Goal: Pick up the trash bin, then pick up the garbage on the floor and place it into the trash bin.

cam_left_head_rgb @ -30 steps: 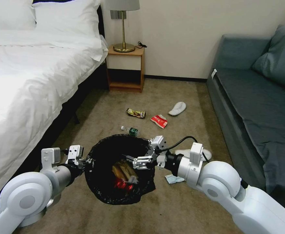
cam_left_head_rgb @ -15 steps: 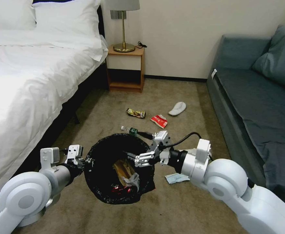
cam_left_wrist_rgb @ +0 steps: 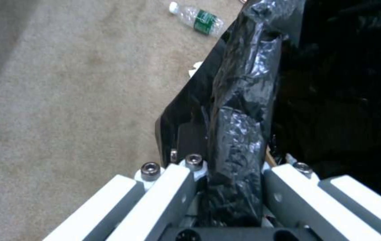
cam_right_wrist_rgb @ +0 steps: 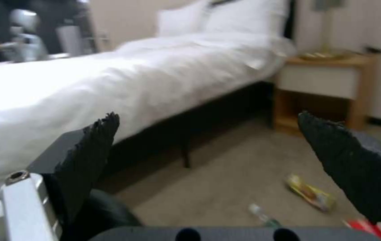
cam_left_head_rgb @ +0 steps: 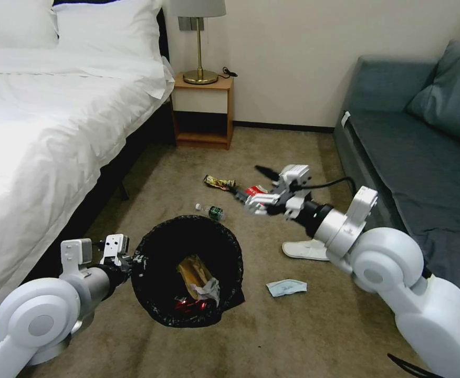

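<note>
The trash bin (cam_left_head_rgb: pixel 188 273) is already picked up: the left gripper (cam_left_head_rgb: pixel 130 260) is pinched on the bin's rim where the crinkled black bag liner (cam_left_wrist_rgb: pixel 239 134) folds over it, on the side toward the bed (cam_left_head_rgb: pixel 56 131), and holds the bin just above the carpet (cam_left_head_rgb: pixel 293 336). Some garbage is already inside it, a tan paper bag (cam_left_head_rgb: pixel 192 270) with crumpled white paper (cam_left_head_rgb: pixel 209 289) and something red (cam_left_head_rgb: pixel 185 303) at the bottom. The right gripper (cam_left_head_rgb: pixel 259 186) is raised out over the carpet beyond the bin, its black-padded fingers (cam_right_wrist_rgb: pixel 89 150) spread wide and holding nothing, hovering above the red wrapper (cam_left_head_rgb: pixel 254 190). Much remains on the carpet: a gold and dark snack wrapper (cam_left_head_rgb: pixel 219 182) toward the nightstand (cam_left_head_rgb: pixel 204 110), a small plastic bottle (cam_left_head_rgb: pixel 211 211) with a green label just past the bin's far rim, the red wrapper partly hidden behind the right gripper, a white slipper (cam_left_head_rgb: pixel 306 249) under the right forearm near the grey sofa (cam_left_head_rgb: pixel 414 168), and a light blue mask (cam_left_head_rgb: pixel 286 287) lying near the bin on its sofa side. By this count the task looks perhaps a third to halfway through, with four pieces of garbage still to collect.
</note>
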